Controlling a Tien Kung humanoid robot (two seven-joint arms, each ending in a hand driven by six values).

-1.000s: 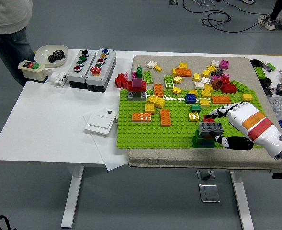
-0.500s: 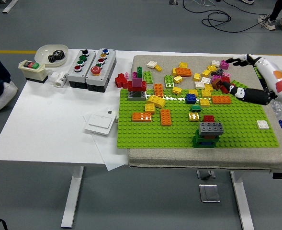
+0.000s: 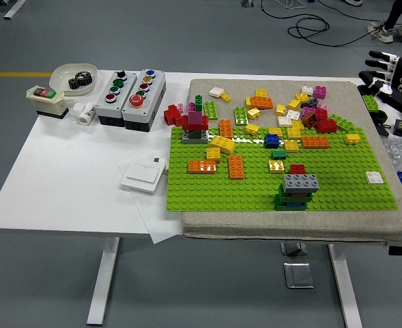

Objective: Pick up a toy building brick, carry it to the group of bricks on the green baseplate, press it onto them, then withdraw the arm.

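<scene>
White robot hand (image 3: pixel 395 74) with black finger joints.

The white table (image 3: pixel 71 178) carries a grey mat (image 3: pixel 269 225), control boxes (image 3: pixel 130 89), and a bowl (image 3: pixel 64 72).

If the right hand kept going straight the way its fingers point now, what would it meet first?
The right hand sits at the table's far right edge, fingers spread, pointing left. Probably the pink brick in the loose pile comes first, though height is unclear.

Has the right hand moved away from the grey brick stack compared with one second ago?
Yes. The right hand has gone up and right, from beside the grey brick stack to the table's far right corner, past the green baseplate.
</scene>
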